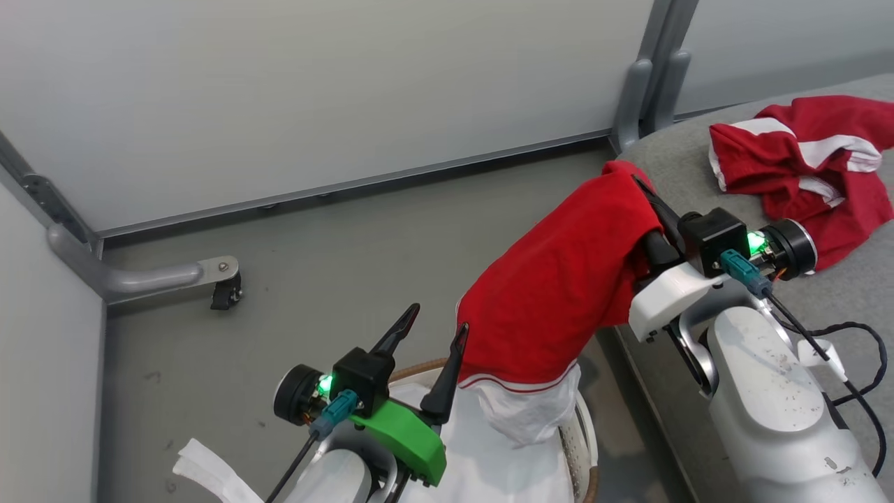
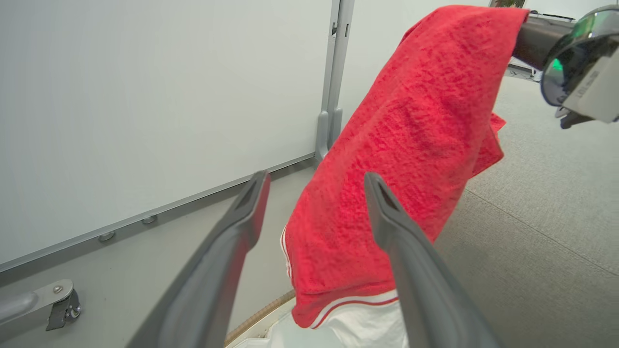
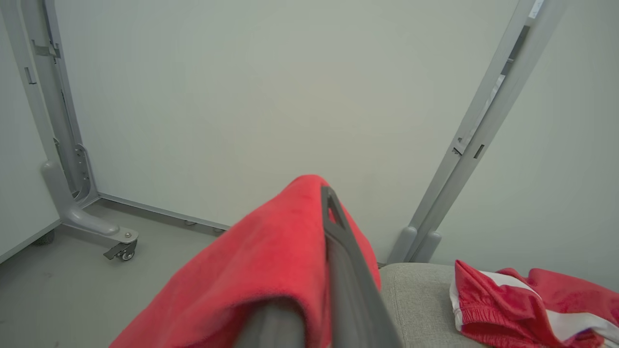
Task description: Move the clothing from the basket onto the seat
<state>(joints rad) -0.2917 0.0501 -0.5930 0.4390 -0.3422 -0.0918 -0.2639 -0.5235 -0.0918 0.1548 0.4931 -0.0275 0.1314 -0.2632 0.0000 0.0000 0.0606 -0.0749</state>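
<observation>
Right pincer (image 1: 639, 187) pinches red garment (image 1: 552, 300) over basket (image 1: 577, 433); castor (image 1: 225, 293), partition (image 1: 314, 91) beyond.

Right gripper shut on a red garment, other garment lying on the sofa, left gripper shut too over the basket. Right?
No. The left gripper is open, fingers spread and empty over the basket; the head view shows it. The right gripper is shut on a red garment, and the other garment lies on the sofa.
</observation>
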